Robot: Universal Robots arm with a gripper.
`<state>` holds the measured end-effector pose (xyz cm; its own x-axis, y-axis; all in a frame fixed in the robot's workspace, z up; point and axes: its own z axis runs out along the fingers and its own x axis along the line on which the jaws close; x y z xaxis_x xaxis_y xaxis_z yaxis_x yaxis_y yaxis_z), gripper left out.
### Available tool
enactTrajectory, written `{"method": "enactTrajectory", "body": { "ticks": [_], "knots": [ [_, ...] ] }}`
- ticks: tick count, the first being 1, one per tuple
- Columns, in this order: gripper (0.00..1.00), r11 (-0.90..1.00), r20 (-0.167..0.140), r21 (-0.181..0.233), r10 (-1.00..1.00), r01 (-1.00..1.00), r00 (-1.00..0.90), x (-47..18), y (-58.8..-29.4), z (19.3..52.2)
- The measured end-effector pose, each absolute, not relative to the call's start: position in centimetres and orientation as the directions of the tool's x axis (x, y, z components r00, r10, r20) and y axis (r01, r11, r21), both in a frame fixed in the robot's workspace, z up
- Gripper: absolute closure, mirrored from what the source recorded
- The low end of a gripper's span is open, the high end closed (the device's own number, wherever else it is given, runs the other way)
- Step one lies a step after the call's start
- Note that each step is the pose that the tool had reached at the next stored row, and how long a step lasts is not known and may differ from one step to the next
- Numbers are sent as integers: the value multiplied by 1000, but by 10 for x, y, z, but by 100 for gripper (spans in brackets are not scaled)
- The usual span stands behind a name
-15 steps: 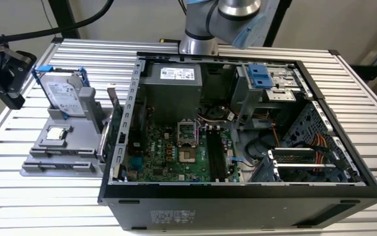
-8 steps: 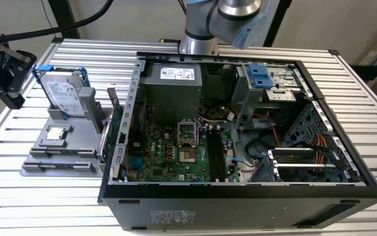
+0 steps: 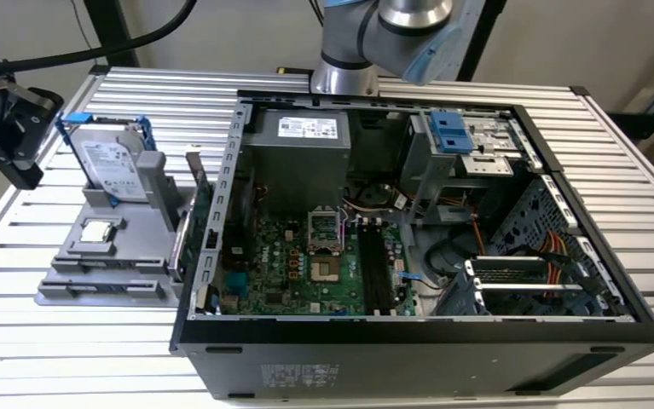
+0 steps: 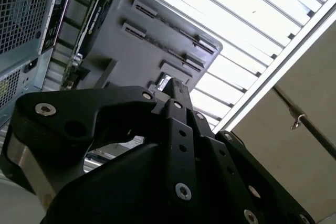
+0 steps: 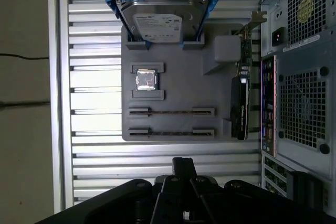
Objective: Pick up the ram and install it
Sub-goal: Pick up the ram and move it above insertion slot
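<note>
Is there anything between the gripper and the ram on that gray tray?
Nothing visible. In the first wrist view the gripper hangs over the slatted table just off the gray tray. The ram stands on edge in a slot on the tray's side nearest it, with open space between.

A: What's on the grey tray point(image 5: 173, 98)?
B: HDD point(image 5: 157, 22) in blue frame, upright at one end. Silver CPU point(image 5: 146, 80) in its pocket nearby. Gfx card point(image 5: 239, 106) on edge, next to PC case point(image 3: 418, 349).
A: Case?
B: Side open, mobo point(image 3: 292, 264) showing. Sits on slatted table point(image 3: 633, 196).
</note>
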<state>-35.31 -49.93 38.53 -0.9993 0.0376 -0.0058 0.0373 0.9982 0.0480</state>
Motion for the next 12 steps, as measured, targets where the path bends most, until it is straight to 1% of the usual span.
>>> {"method": "enactTrajectory", "body": {
  "ticks": [12],
  "knots": [
    [100,998,-5,48,33,33,-999,-353,-499,385]
  ]
}}
